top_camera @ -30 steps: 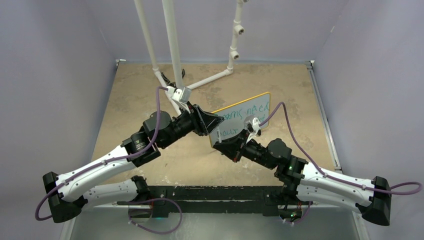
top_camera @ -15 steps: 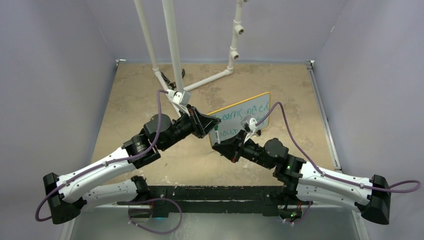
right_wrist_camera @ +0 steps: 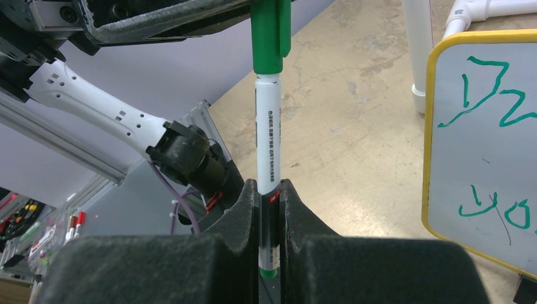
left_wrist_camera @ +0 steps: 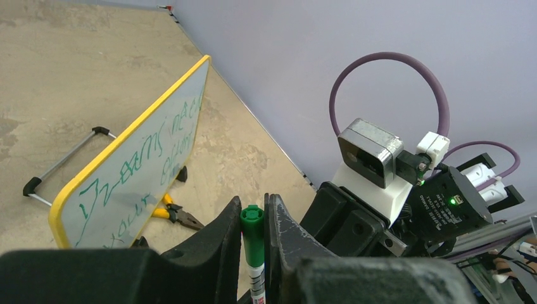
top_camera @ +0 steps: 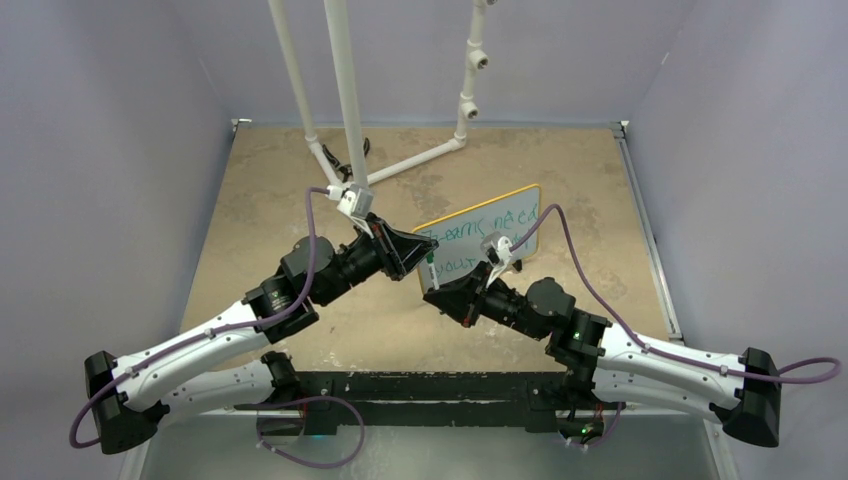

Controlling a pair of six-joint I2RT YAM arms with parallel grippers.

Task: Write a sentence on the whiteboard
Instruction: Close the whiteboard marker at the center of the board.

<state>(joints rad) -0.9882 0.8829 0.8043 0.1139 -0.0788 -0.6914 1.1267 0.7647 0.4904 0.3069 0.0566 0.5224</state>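
The whiteboard (top_camera: 515,238) stands tilted on the tan table, right of centre, its yellow rim (left_wrist_camera: 120,142) facing my left wrist camera. The sentence (left_wrist_camera: 158,142) runs across it in green handwriting, two lines showing. A white marker (right_wrist_camera: 267,133) with a green cap (left_wrist_camera: 253,237) hangs upright in the air just left of the board. My left gripper (left_wrist_camera: 253,209) is shut on the cap end. My right gripper (right_wrist_camera: 270,190) is shut on the lower barrel. In the top view the two grippers meet tip to tip, left gripper (top_camera: 425,250) above right gripper (top_camera: 432,290).
A white pipe frame (top_camera: 345,100) rises at the back of the table. Yellow-handled pliers (left_wrist_camera: 174,214) lie on the table by the board's foot. A wire stand (left_wrist_camera: 63,161) sticks out behind the board. Pale lavender walls close in the left, right and back.
The left gripper's jaws have closed onto the marker's green cap. The left gripper has come down slightly.
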